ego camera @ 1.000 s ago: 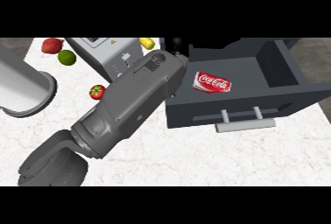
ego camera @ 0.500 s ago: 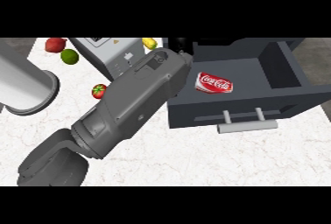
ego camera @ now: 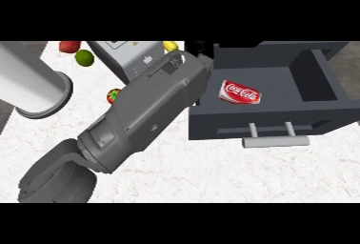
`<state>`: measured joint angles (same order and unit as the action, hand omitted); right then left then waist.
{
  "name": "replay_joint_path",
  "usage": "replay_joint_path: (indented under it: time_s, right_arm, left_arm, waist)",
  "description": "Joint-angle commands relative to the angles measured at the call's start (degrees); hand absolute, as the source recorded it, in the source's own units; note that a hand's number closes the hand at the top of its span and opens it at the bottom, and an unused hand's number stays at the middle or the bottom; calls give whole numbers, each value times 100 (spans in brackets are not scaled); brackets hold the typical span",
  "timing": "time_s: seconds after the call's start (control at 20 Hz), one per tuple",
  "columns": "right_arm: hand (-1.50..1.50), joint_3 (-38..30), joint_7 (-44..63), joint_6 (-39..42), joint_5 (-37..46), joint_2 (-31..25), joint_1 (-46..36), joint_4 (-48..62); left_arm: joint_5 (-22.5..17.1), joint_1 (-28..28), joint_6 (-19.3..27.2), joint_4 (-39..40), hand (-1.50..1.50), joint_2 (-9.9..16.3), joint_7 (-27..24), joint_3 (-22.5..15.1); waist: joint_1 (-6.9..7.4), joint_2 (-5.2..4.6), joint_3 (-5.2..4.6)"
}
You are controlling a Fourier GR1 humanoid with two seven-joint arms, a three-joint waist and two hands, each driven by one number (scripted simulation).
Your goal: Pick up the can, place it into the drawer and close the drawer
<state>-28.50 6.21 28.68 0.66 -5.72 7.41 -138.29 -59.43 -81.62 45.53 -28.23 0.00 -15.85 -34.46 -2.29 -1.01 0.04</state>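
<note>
Nearest, down low: a big grey forearm (ego camera: 141,119), slanting up across the white worktop (ego camera: 211,176) to the left hand (ego camera: 200,50). Only a small dark bit of that hand to see at the far end of the arm, so cannot tell if open or closed. Nothing seen in its hold. No right hand anywhere. Right of the hand and a bit nearer: the pale handle (ego camera: 274,140) sticking out from the front of the open dark drawer (ego camera: 267,121). Inside that drawer, just right of the hand and apart from it: the red can (ego camera: 239,91), lying on its side on the drawer floor. Probably light, with thin metal walls, easy to dent, and smooth and round, so likely to roll or slip. Best held around the middle, across the round body, not by the ends. No need to lift now, by the look of it; already in place, with only the closing left. Best pushed at the flat front or the handle. Left of the hand: a grey box (ego camera: 130,57) and a green fruit (ego camera: 84,57).
</note>
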Motion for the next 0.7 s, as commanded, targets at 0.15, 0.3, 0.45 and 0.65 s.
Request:
replay_joint_path:
  time_s: [0.15,0.3,0.45,0.65]
  right_arm:
    - [-150,1234,-269,-334,2181,36,-758,502]
    - [-150,1792,-547,-666,3187,65,-974,968]
    - [-150,2109,-952,-1201,3892,75,-1299,1775]
    - [-150,2461,-570,-1336,4528,-157,-2199,2396]
  left_arm:
    - [-98,-163,129,-47,-150,0,122,72]
    - [-31,65,-207,59,-150,0,35,119]
    - [13,-161,23,-9,-150,15,236,241]
    - [166,164,-87,-214,-150,225,399,145]
  waist:
    - [165,29,0]
    - [235,28,-1]
    - [290,55,1]
    - [377,86,-8]
